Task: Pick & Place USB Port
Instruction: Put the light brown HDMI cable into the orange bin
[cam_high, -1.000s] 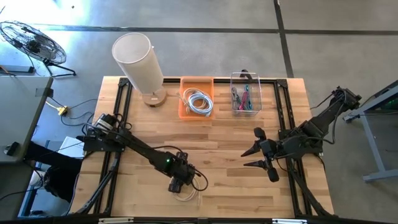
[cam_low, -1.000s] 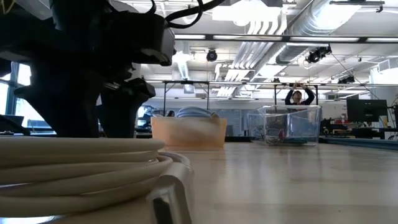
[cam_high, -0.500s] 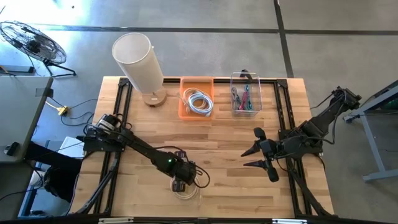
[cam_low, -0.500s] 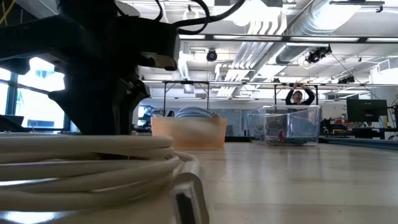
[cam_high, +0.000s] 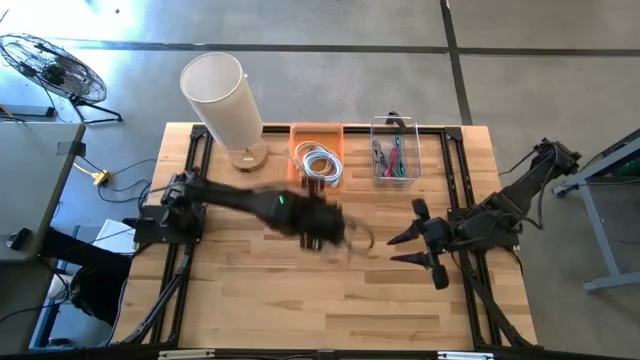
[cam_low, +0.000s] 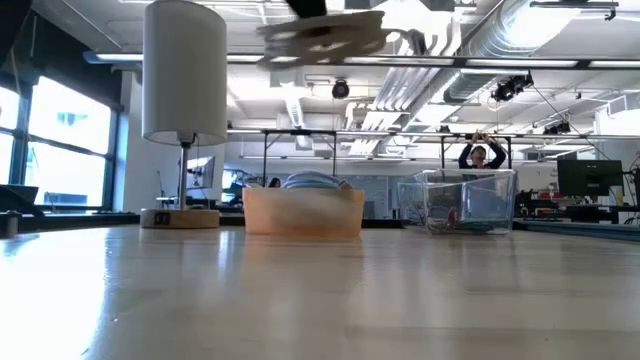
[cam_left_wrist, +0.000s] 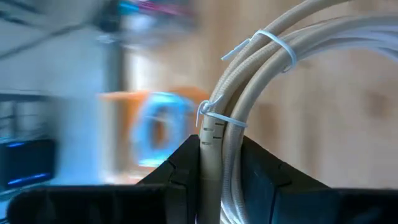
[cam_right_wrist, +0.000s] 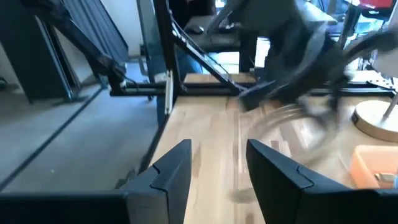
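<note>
I see the left gripper (cam_high: 335, 232) clamped on the coiled white USB cable (cam_left_wrist: 249, 106), held in the air above mid-table, at 6 o'clock from the orange bin (cam_high: 317, 160). Right gripper (cam_high: 418, 243) waits at the table's 3 o'clock side, fingers apart, holding nothing. I can't read any labels or writing.
</note>
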